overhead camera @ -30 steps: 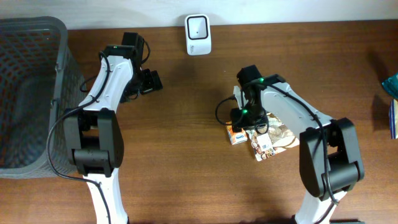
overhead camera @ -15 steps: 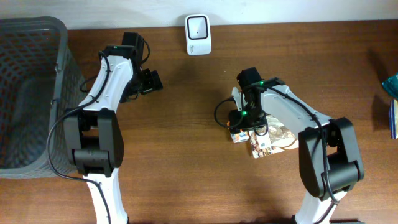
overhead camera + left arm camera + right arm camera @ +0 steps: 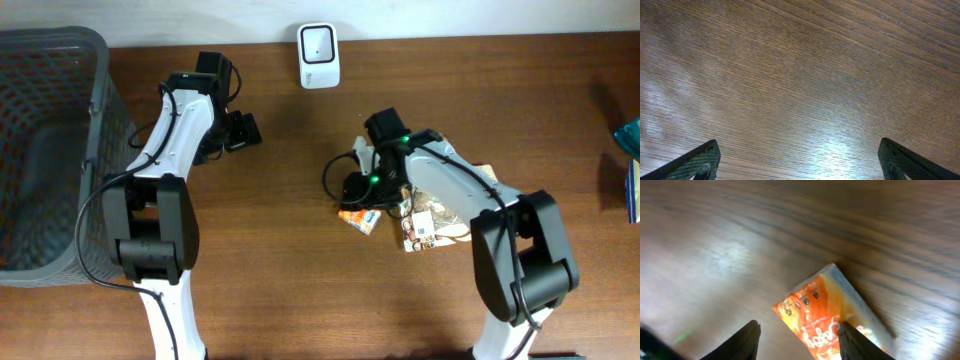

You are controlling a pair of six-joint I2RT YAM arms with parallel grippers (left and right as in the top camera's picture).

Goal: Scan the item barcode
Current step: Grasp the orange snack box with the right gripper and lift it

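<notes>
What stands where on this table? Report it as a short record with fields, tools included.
table: brown wood
scanner: white, middle of the far edge
basket: grey mesh, on the left arm's side
left tool: open and empty, over bare wood
right tool: half open at the orange packet
orange packet: between the right tool's fingers, short of the scanner
second packet: flat on the table, partly under the right arm, apart from the orange packet
scan: not yet done
</notes>
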